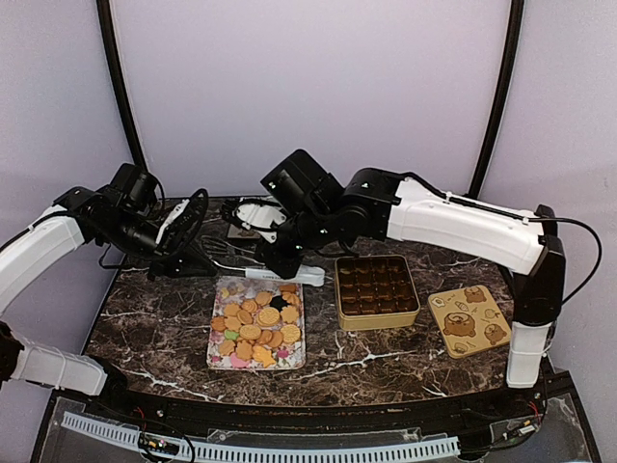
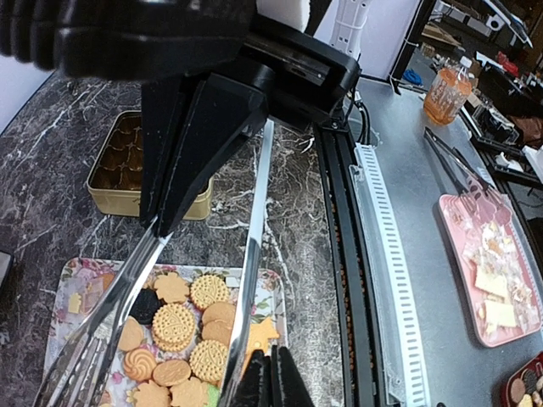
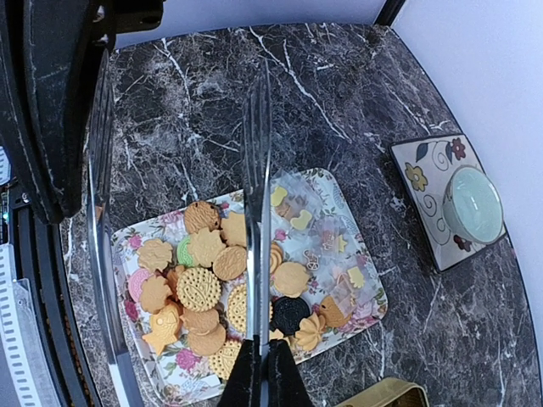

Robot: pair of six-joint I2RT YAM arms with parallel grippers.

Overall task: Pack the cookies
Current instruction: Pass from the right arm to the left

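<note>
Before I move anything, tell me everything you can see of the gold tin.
The gold tin is a shallow rectangular box, metal by its look, open on top. Inside is a grid of dark brown cups, seemingly all empty. It sits flat on the marble table, apart from the flowered tray on its left and the bear-printed panel on its right. Nothing else touches it.

Golden cookies [image 1: 253, 330], some pink, green, dark, flat on floral tray [image 1: 220, 363].
</note>
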